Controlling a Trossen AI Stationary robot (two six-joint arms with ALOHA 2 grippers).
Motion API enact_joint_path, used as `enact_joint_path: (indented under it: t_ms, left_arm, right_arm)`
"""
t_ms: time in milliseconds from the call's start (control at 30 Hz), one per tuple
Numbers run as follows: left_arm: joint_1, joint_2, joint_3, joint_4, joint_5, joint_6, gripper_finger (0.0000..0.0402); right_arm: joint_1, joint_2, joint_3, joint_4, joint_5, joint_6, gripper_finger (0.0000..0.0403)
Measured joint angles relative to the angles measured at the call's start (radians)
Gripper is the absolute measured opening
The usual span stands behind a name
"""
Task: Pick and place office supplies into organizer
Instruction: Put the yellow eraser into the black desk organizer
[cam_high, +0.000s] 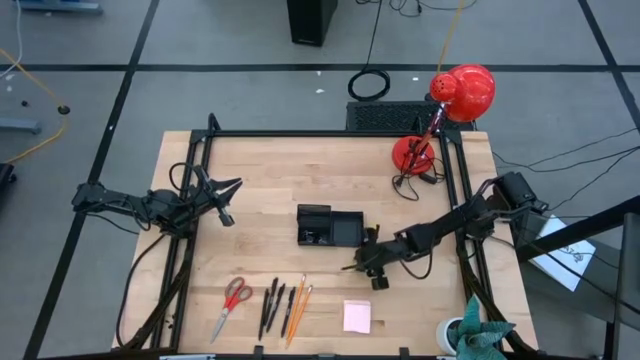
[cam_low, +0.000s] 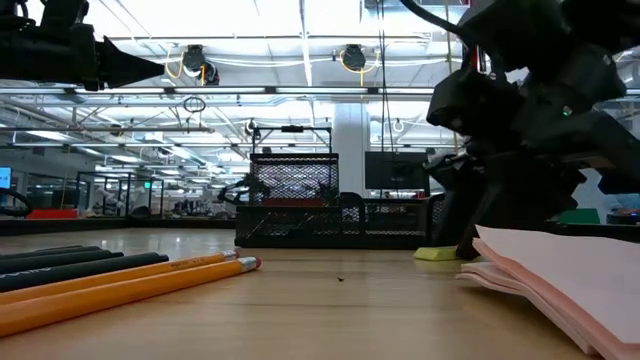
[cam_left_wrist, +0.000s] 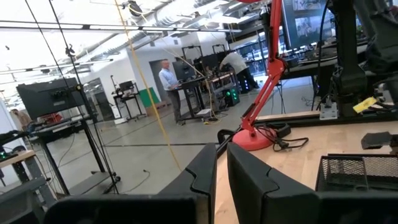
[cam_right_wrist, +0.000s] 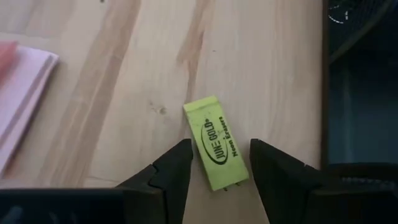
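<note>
Straddling the yellow eraser (cam_right_wrist: 217, 142), the right tool (cam_right_wrist: 219, 163) sits low over the table (cam_high: 260, 170), just right of the organizer (cam_high: 329, 226) in the high view. Fingers (cam_right_wrist: 171, 165) stand one each side of the eraser w/ a thin gap on both sides; jaws part-open, not yet gripping. Eraser lies flat on the wood, printed face up, near the pink sticky-note pad (cam_right_wrist: 22, 93).

Left tool (cam_high: 225, 193): held above the table's left edge, well apart from all supplies. Fingers (cam_left_wrist: 205, 174) nearly together, narrow slit only, nothing between them.

Organizer: black mesh tray, approx. table centre, taller section at its left end per high view. Whether anything lies inside cannot be told.

Supplies along the table's near edge, L to R in the high view:
- red-handled scissors (cam_high: 233, 302)
- dark pens (cam_high: 271, 303)
- orange pencils (cam_high: 296, 305), just beside the pens
- sticky-note pad, apart from the pencils, near the right tool

Low view: pencils & pens in foreground at left, pad at right, eraser on the wood under the right tool, organizer behind.

Red desk lamp (cam_high: 450, 105) stands at the far right corner
</note>
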Motion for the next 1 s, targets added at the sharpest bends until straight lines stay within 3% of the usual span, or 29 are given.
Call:
enact_joint_path:
  t_ms: [267, 500, 700, 1000]
  left_arm:
    - [0.000, 0.000, 0.000, 0.000, -0.007, 0.000, 0.0047]
    - [0.000, 0.000, 0.000, 0.000, -0.013, 0.000, 0.0047]
    - [0.000, 0.000, 0.000, 0.000, -0.014, 0.000, 0.0047]
    - [0.000, 0.000, 0.000, 0.000, -0.014, 0.000, 0.0047]
  right_arm:
    - [0.003, 0.003, -0.090, 0.165, -0.028, 0.037, 0.0136]
    - [0.037, 0.005, -0.103, 0.155, 0.096, 0.061, 0.0090]
    - [0.043, 0.005, -0.105, 0.218, 0.135, 0.058, 0.0038]
    - [0.052, 0.011, -0.078, 0.324, 0.132, 0.012, 0.0053]
